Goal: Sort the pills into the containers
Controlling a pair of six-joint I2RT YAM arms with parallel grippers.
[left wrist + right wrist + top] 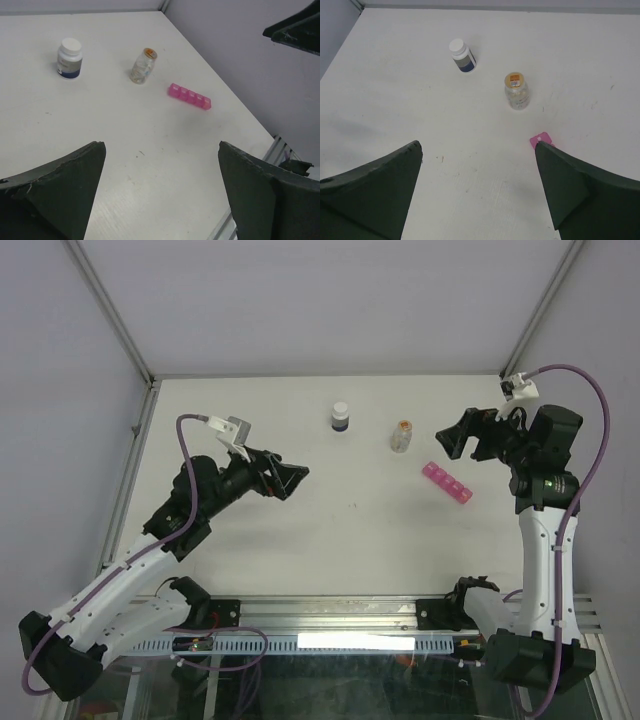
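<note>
The pink pill-organizer strip (446, 482) lies on the white table right of centre, lids shut. It shows in the left wrist view (189, 96), and only its end shows in the right wrist view (539, 139), behind my right finger. A small clear vial with an orange cap (402, 435) stands behind it (142, 66) (516, 91). No loose pills show. My left gripper (291, 477) is open and empty above the table's left-centre (162, 150). My right gripper (452, 439) is open and empty, held above the table just right of the vial (478, 147).
A white bottle with a white cap (341, 417) stands at the back centre (69, 58) (462, 55). Grey walls and metal posts enclose the table (350, 540) on the left, back and right. A metal rail (330, 615) runs along the near edge.
</note>
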